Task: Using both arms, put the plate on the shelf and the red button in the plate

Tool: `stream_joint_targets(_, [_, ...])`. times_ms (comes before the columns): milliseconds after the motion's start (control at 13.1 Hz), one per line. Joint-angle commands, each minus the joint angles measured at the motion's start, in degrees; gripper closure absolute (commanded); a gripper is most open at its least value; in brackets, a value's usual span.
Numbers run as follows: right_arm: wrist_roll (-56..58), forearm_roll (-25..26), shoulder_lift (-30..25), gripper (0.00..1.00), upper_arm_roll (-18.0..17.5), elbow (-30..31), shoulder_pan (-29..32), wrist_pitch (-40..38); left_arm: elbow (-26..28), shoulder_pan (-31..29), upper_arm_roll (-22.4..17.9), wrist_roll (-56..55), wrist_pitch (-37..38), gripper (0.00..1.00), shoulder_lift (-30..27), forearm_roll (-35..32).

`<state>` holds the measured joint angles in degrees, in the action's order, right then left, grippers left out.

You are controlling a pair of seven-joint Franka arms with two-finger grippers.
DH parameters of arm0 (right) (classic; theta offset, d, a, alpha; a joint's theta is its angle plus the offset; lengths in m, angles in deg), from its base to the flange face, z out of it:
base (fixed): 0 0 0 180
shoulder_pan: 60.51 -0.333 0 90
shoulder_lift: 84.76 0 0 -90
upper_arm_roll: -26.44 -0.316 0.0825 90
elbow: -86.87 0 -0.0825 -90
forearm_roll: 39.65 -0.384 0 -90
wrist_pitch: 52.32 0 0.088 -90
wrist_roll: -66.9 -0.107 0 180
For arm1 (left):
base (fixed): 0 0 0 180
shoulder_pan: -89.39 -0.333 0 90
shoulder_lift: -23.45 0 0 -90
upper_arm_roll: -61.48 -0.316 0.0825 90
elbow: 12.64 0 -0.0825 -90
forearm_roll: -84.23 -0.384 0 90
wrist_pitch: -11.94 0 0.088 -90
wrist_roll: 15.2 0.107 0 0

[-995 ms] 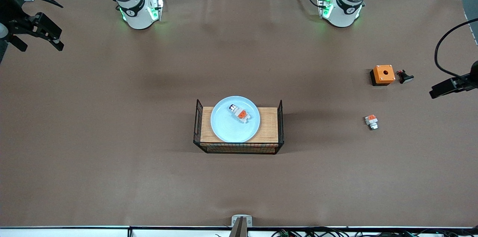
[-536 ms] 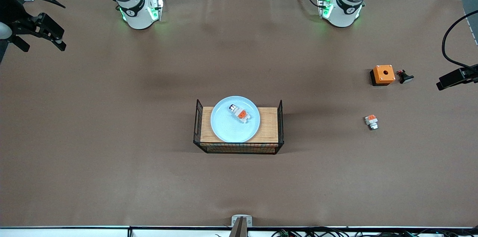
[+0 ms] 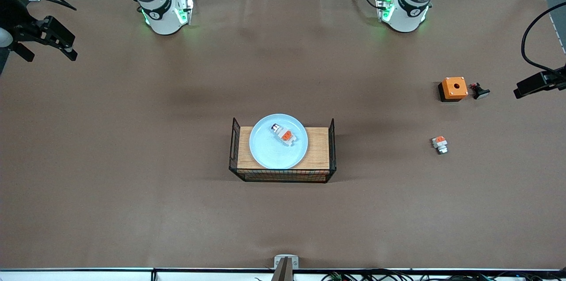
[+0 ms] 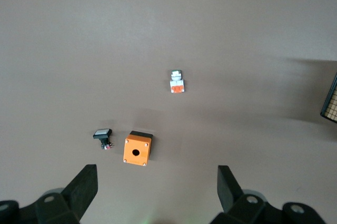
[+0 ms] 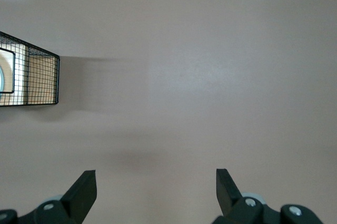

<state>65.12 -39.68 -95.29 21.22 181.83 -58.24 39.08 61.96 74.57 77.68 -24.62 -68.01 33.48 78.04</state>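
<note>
Front view: red button (image 3: 283, 134) lies on plate (image 3: 278, 141), plate on wire rack (image 3: 282, 150).
I see left claw (image 4: 157, 186) and right claw (image 5: 156, 188) both spread, empty, over bare desk (image 3: 132, 139).

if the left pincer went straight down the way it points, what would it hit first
Probably bare table. The left pincer is open and points down at the table; the orange box sits far below its fingertips, so it might meet that first. Depth is hard to judge.
</note>
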Motion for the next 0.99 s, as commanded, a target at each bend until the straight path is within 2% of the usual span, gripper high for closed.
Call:
stream_joint_targets(0, [-0.2,1.0,0.4,0.00,0.0,-2.1,1.4,-0.6,3.3,-0.3,0.4,2.0,0.4,0.00,-4.0,2.9])
stream_joint_targets(306, [-0.2,0.8,0.4,0.00,-0.1,-2.3,2.0,-0.7,10.4,-0.1,0.8,2.3,-4.1,0.00,-9.9,4.2])
stream_joint_targets(918, [-0.2,0.4,0.9,0.00,-0.1,-2.9,1.9,-0.3,10.4,-0.2,1.1,2.6,-3.1,0.00,-10.6,4.2])
